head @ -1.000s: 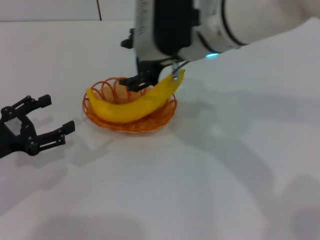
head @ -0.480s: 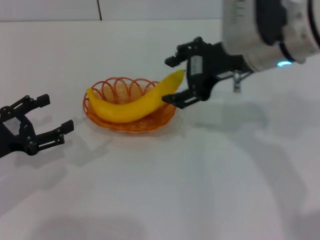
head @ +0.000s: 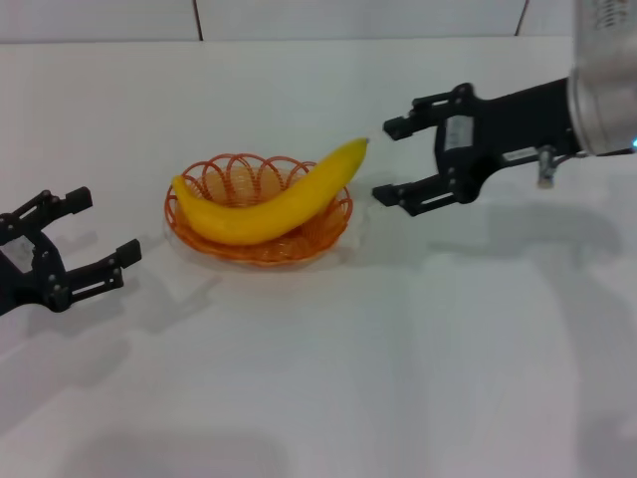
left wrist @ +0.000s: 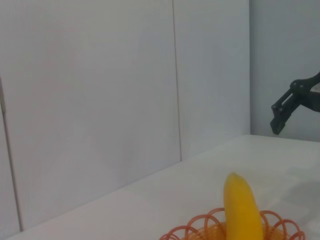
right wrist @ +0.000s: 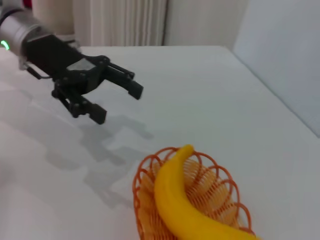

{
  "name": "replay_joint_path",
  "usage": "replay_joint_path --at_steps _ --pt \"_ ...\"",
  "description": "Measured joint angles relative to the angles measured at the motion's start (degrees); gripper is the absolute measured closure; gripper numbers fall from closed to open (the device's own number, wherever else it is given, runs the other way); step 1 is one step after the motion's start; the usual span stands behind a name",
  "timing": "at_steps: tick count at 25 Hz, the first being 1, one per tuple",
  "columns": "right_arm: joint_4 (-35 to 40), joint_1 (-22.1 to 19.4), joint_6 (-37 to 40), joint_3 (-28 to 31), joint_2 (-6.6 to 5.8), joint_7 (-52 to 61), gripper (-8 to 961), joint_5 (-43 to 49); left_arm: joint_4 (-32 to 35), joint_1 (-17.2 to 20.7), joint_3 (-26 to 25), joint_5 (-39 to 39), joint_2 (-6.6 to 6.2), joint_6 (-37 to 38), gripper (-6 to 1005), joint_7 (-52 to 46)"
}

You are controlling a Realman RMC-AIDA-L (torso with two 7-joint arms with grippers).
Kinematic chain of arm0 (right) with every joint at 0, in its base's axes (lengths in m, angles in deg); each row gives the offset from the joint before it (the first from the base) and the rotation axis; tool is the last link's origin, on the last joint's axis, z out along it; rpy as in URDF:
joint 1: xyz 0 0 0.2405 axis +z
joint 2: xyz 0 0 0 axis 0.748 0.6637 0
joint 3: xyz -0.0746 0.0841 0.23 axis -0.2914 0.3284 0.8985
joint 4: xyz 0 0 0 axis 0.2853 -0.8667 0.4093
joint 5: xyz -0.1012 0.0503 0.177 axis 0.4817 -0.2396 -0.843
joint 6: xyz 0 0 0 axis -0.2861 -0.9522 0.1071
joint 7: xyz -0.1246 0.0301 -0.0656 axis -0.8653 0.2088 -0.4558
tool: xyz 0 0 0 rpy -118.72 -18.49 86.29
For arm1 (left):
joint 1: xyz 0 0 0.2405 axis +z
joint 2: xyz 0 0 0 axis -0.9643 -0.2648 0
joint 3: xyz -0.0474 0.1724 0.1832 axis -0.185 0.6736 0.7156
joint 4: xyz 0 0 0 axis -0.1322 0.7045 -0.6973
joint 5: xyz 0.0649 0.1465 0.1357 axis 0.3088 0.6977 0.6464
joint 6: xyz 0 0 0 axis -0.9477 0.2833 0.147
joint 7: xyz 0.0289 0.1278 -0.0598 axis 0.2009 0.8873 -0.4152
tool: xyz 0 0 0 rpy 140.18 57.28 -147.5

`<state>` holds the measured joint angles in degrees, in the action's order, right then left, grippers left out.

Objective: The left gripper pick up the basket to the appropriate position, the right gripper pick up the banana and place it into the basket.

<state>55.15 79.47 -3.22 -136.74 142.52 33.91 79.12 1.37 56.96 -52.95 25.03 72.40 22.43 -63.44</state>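
Note:
The yellow banana (head: 271, 202) lies across the orange wire basket (head: 195, 231) on the white table, its ends overhanging the rim. My right gripper (head: 388, 161) is open and empty, just right of the banana's upper tip and apart from it. My left gripper (head: 103, 231) is open and empty, resting low at the left, a short way from the basket. The left wrist view shows the banana (left wrist: 242, 210), the basket rim (left wrist: 190, 228) and the right gripper (left wrist: 281, 114) farther off. The right wrist view shows the banana (right wrist: 185, 205) in the basket (right wrist: 145, 200) and the left gripper (right wrist: 117, 97) beyond.
The white table (head: 328, 368) spreads around the basket. A pale wall (left wrist: 100, 100) stands behind the table.
My right gripper has drawn back to the right, away from the basket. The banana stays in the basket. The left gripper has barely moved.

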Motion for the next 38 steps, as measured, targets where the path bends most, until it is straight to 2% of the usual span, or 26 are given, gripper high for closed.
replay_joint_path --at_steps 7,20,38 --pt "-5.04 -0.02 2.08 5.34 -0.17 -4.1 149 -0.33 -0.04 0.02 0.0 -0.06 0.02 0.07 78 0.04" --pt "-10.11 -0.59 1.62 5.88 -0.28 -6.58 150 -0.21 -0.04 0.02 0.0 -0.15 0.01 0.06 78 0.01" --pt "-10.83 -2.59 1.87 8.88 -0.35 -8.06 149 0.08 -1.4 0.21 0.1 0.53 -0.05 -0.49 79 0.65"
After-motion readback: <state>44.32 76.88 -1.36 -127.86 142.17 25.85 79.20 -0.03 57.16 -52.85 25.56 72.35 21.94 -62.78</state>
